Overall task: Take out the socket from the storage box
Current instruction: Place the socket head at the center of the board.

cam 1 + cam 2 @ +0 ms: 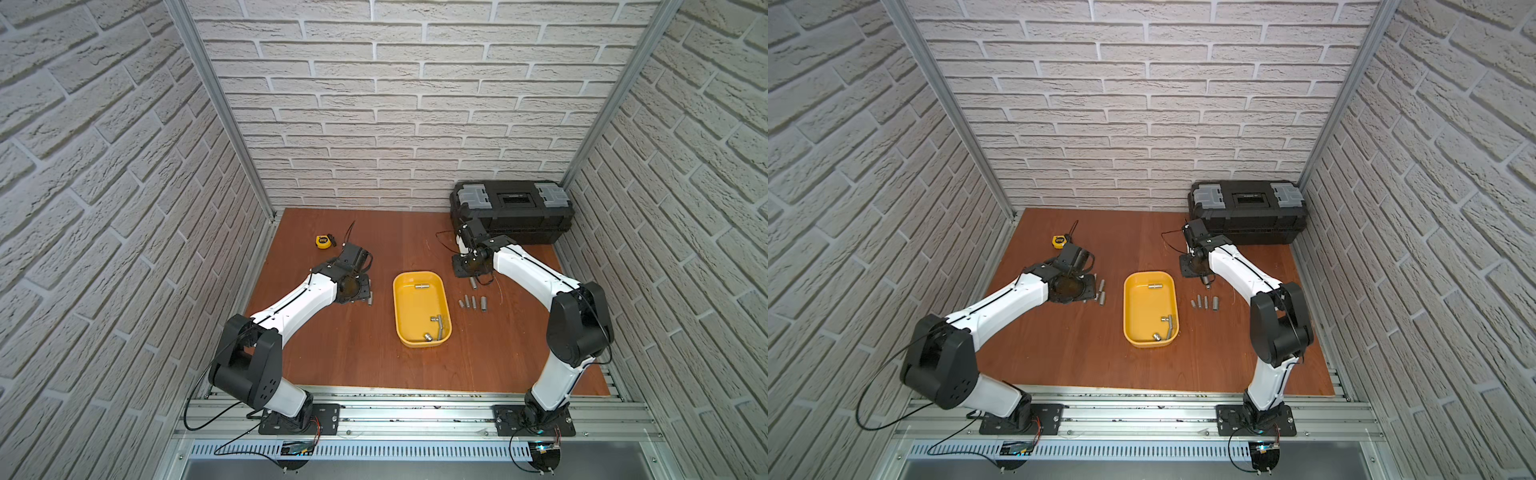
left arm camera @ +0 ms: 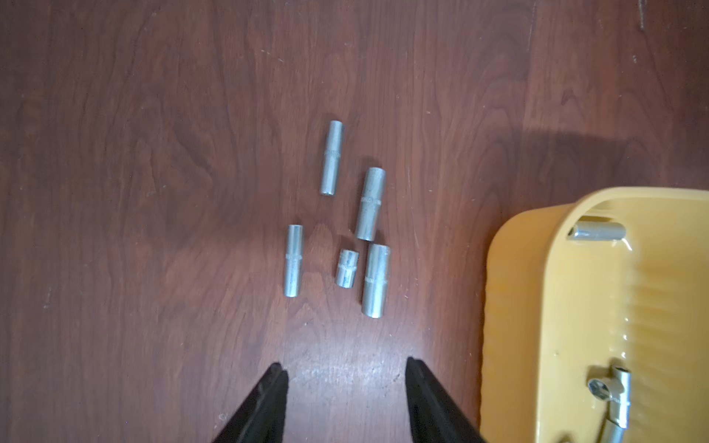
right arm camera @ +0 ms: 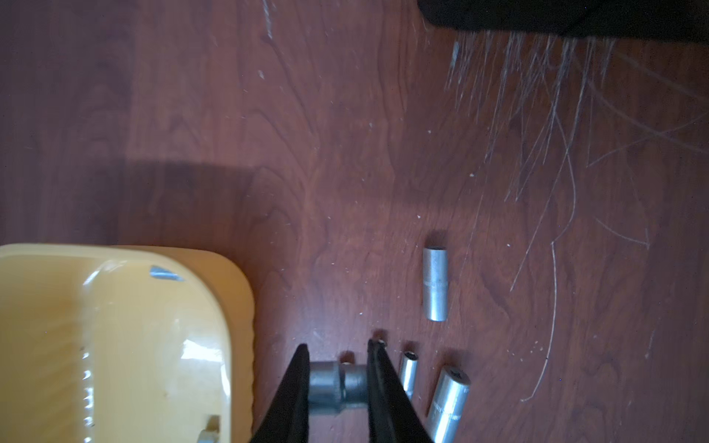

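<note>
my right gripper [image 3: 338, 345] is closed down on a socket [image 3: 337, 387], pinching it just right of the storage box [image 1: 395, 307], already clear of it. my left gripper [image 2: 345, 364] hangs half spread, empty. loose sockets [image 2: 368, 203] lie either side; a few metal pieces [image 1: 423, 286] sit inside, yet to go.

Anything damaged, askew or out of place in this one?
Only the table: fine pale scratch-like lines fan out near the black toolbox in the right wrist view. The sockets beside the storage box lie in loose groups, nothing spilled.
</note>
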You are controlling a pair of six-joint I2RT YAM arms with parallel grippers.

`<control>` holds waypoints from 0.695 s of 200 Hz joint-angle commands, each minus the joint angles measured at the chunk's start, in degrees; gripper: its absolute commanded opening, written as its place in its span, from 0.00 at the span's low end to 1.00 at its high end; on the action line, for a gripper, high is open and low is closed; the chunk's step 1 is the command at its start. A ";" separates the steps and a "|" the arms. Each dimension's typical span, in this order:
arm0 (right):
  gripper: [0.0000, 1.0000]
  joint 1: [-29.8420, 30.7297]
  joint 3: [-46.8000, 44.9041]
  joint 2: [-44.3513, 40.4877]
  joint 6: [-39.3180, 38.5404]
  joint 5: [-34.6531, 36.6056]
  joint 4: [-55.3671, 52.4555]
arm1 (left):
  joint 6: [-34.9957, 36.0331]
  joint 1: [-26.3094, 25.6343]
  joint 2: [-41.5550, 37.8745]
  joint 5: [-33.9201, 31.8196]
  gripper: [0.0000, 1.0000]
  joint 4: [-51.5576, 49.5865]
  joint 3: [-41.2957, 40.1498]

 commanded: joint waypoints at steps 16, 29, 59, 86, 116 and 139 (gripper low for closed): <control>0.15 -1.17 -0.84 5.54 -1.62 -0.88 3.20 | -0.22 0.27 -1.77 0.27 0.53 1.28 -1.12; 0.15 -1.34 -0.32 7.08 -1.71 -0.82 3.54 | -0.23 0.20 -2.01 0.23 0.53 1.24 -1.29; 0.15 -1.44 0.54 9.18 -1.62 -1.07 3.70 | -0.39 0.18 -2.56 0.33 0.54 1.58 -1.88; 0.16 -1.52 0.93 10.79 -1.62 -1.31 3.29 | -0.48 -0.10 -2.24 0.51 0.54 1.70 -2.06; 0.18 -1.60 0.52 11.48 -1.73 -1.26 3.26 | -0.34 -0.39 -2.03 0.57 0.54 1.83 -1.65; 0.20 -1.61 0.31 11.61 -1.67 -1.15 3.25 | -0.30 -0.48 -1.96 0.55 0.54 1.57 -1.38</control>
